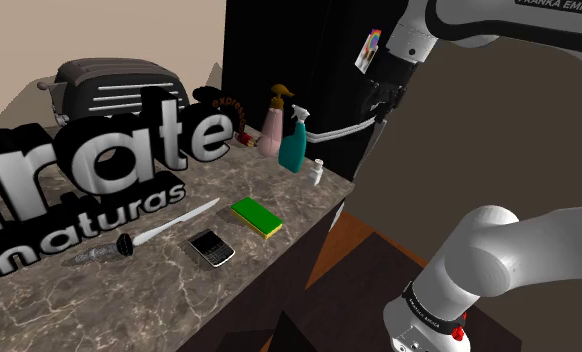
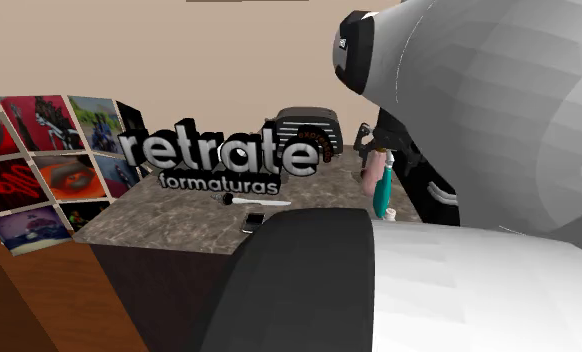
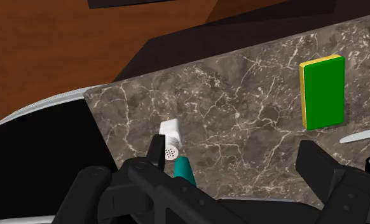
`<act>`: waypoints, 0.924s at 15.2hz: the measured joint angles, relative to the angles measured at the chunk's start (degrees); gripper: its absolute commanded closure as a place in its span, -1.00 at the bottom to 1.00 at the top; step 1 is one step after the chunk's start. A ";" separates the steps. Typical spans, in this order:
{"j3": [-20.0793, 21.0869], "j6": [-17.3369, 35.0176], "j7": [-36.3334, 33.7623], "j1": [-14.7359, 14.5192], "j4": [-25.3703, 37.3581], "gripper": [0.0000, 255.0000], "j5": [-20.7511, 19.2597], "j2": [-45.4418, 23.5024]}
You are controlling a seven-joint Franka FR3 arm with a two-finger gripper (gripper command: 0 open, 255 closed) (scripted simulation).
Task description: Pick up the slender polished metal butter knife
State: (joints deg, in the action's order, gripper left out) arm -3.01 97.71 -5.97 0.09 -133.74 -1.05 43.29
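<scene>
Fingers apart, empty | shoulder view: whole butter knife | wrist view: blade tip

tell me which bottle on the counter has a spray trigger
The teal bottle, topped by a white trigger sprayer; the pink bottle beside it has a pump top instead.

Partly hidden items
Butter knife: blade cut off at the edge. Teal spray bottle: mostly behind gripper.
</scene>
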 measured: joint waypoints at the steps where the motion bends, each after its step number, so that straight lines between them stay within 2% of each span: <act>1: 0.00 0.00 0.00 0.00 0.00 -1.00 0.00 0.00; 9: 11.01 3.53 -19.07 0.60 -5.36 -1.00 5.40 0.40; 14: 19.62 6.83 -33.43 1.01 -5.45 -1.00 9.42 -3.63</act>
State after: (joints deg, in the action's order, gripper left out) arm 16.61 104.54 -39.40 1.10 -139.19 8.36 39.66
